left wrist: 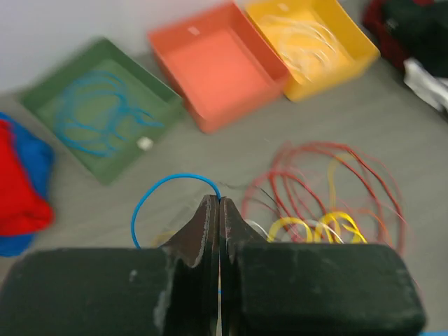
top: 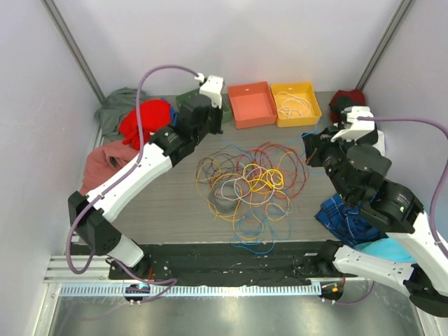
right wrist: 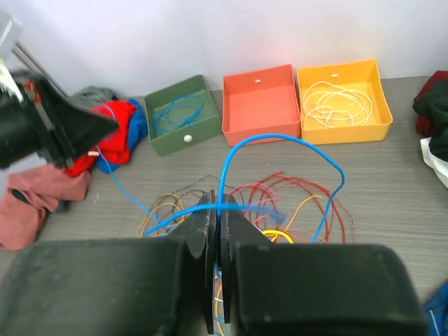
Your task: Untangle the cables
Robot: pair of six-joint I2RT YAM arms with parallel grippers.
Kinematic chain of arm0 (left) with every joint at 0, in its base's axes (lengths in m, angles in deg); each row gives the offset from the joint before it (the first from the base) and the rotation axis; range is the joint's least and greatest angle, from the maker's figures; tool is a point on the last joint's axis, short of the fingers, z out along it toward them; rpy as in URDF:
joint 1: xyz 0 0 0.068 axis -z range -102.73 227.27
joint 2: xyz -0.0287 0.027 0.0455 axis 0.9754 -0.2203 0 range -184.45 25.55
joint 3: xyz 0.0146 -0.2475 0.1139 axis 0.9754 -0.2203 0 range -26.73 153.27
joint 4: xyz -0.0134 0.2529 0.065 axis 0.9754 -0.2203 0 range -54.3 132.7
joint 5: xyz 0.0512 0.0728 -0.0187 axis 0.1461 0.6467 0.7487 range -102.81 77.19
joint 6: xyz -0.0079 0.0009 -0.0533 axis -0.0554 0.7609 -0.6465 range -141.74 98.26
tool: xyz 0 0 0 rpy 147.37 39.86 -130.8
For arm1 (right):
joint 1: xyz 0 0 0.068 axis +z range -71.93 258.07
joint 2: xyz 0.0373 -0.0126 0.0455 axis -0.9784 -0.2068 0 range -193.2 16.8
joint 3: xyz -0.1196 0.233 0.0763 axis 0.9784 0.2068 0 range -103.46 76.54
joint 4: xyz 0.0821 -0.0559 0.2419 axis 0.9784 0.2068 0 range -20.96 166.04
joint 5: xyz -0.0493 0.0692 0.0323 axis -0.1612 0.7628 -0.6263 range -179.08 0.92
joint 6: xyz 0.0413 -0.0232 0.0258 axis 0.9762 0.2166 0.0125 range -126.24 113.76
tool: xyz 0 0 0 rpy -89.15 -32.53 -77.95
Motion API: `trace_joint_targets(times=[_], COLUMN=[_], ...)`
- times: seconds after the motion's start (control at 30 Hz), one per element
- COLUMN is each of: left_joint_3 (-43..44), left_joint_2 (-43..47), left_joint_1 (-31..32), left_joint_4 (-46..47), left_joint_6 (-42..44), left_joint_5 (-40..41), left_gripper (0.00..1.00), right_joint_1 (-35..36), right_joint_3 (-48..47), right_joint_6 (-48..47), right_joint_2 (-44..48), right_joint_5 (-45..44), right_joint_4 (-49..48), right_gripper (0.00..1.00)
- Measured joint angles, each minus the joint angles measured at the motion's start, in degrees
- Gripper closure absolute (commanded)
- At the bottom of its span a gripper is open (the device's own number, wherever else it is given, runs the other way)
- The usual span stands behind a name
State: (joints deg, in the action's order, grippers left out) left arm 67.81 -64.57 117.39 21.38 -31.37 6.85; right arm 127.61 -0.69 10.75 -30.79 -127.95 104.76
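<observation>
The cables lie in a loose tangle of red, yellow, orange, white, brown and blue loops at the table's middle. My left gripper is over the pile's back left. In the left wrist view it is shut on a blue cable that arcs out leftward. My right gripper is at the pile's right edge. In the right wrist view it is shut on the blue cable, which loops above the pile and runs left toward the left gripper.
A green bin holds a blue cable. An orange bin stands beside a yellow bin holding a white cable. Red, grey and pink cloths lie at the left. A blue cloth and a dark red one lie at the right.
</observation>
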Motion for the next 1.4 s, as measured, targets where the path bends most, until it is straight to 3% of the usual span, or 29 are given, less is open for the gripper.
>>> trace_joint_targets(times=[0.17, 0.33, 0.6, 0.8, 1.23, 1.33, 1.4], left_joint_3=[-14.53, -23.3, -30.6, -33.35, -34.16, -34.25, -34.25], left_joint_2=[6.01, 9.38, 10.93, 10.69, 6.64, 5.38, 4.59], left_joint_1=[0.26, 0.28, 0.42, 1.33, 6.43, 6.71, 6.78], left_joint_4=[9.05, 23.74, 39.74, 50.23, 56.78, 57.05, 57.22], left_joint_6=[-9.22, -18.47, -26.01, -30.53, -31.71, -31.76, -31.8], left_joint_5=[-15.28, -28.04, -40.54, -47.5, -53.31, -53.77, -53.86], left_gripper=[1.0, 0.79, 0.44, 0.29, 0.3, 0.36, 0.48], right_joint_1=[0.02, 0.02, 0.02, 0.02, 0.02, 0.02, 0.02], right_joint_3=[1.46, 4.28, 7.58, 8.09, 8.41, 8.41, 8.41], right_joint_6=[-0.37, 0.26, 2.86, 4.33, 5.66, 5.68, 5.68], right_joint_2=[-1.66, -2.69, -2.78, -3.08, -4.42, -4.55, -4.55], right_joint_5=[1.11, 3.15, 6.03, 7.85, 9.68, 10.08, 10.21], right_joint_4=[-0.11, -0.55, -1.2, -1.92, -2.75, -2.8, -2.84], right_gripper=[0.99, 0.99, 0.99, 0.99, 0.99, 0.99, 0.99])
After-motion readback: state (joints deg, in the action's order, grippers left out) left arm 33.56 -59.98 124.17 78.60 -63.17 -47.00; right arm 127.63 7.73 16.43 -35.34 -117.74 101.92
